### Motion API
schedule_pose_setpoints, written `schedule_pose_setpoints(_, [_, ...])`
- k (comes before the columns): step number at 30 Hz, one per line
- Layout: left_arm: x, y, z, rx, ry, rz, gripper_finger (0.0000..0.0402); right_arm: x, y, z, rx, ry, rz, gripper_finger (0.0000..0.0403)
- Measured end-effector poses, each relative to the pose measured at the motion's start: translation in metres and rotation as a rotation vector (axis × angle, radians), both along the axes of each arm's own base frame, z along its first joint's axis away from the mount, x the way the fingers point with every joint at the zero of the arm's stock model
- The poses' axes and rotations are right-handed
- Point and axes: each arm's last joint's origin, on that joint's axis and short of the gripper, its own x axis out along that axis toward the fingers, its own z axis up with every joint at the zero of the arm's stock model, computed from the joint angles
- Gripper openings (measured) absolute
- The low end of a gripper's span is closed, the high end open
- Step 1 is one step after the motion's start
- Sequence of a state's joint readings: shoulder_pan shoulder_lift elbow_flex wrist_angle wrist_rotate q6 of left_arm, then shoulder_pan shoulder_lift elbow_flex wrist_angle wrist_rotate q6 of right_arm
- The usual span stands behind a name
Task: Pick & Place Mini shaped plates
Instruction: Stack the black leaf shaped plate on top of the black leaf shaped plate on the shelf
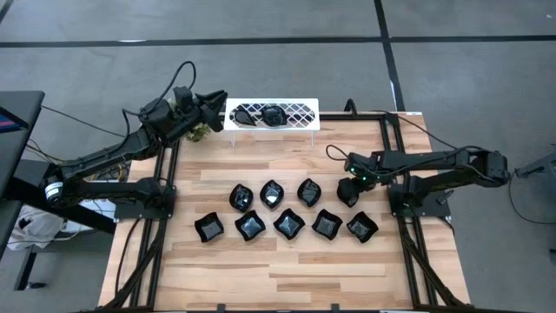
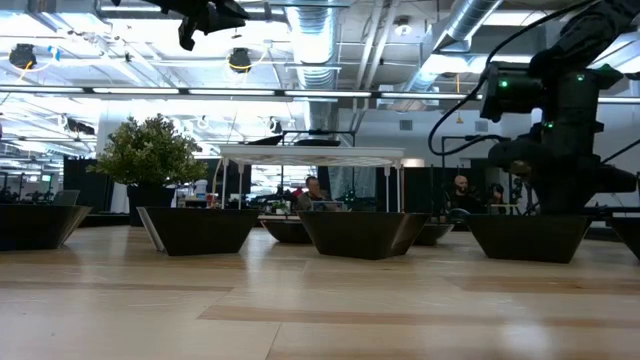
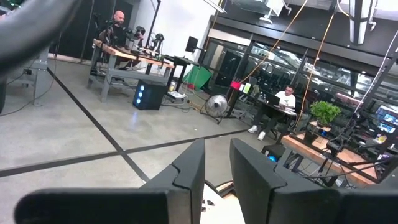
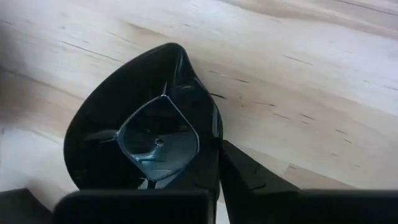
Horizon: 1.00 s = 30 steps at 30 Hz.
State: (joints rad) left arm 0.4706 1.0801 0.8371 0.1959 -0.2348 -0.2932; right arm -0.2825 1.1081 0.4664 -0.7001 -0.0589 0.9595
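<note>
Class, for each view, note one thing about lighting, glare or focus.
High view: even light, soft glints on the black plates. Low view: bright ceiling lights leave the plates as silhouettes. Left wrist view: blurred near end effector fingers. Right wrist view: reflection inside the glossy leaf-shaped plate.

Grey concrete floor (image 1: 261, 22) (taped with dark lines), exposed ceiling ducts (image 2: 470, 20), desks (image 3: 134, 59) beyond.
</note>
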Motion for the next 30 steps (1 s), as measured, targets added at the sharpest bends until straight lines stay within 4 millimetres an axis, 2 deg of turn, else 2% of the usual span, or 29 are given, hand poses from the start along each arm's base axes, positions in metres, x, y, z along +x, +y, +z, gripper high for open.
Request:
schedule_pose_setpoints(3, [0.0,0.0,0.0,0.0,0.0,0.0,0.0076,0.0,0.0,0.005,0.001,-0.008,0.001,0.0007])
schedule_pose_setpoints(7, [0.0,0.0,0.0,0.001,-0.003,0.0,0.0076,0.002,0.0,0.025,-0.015,-0.038,0.023,0.0002])
schedule_pose_setpoints(10, [0.0,0.0,0.001,0.003,-0.005,0.0,0.0076,0.005,-0.002,0.049,-0.041,-0.083,0.049,0.0004])
schedule_pose_setpoints(18, [0.0,0.0,0.001,0.003,-0.007,0.0,0.0076,0.019,-0.011,0.131,-0.191,-0.274,0.207,0.0001])
schedule_pose_setpoints(24, [0.0,0.0,0.001,0.003,-0.007,0.0,0.0076,0.027,-0.031,0.18,-0.327,-0.323,0.311,0.0001])
schedule_pose_setpoints(30, [0.0,0.0,0.001,0.003,-0.007,0.0,0.0076,0.047,-0.065,0.211,-0.43,-0.267,0.432,0.0001])
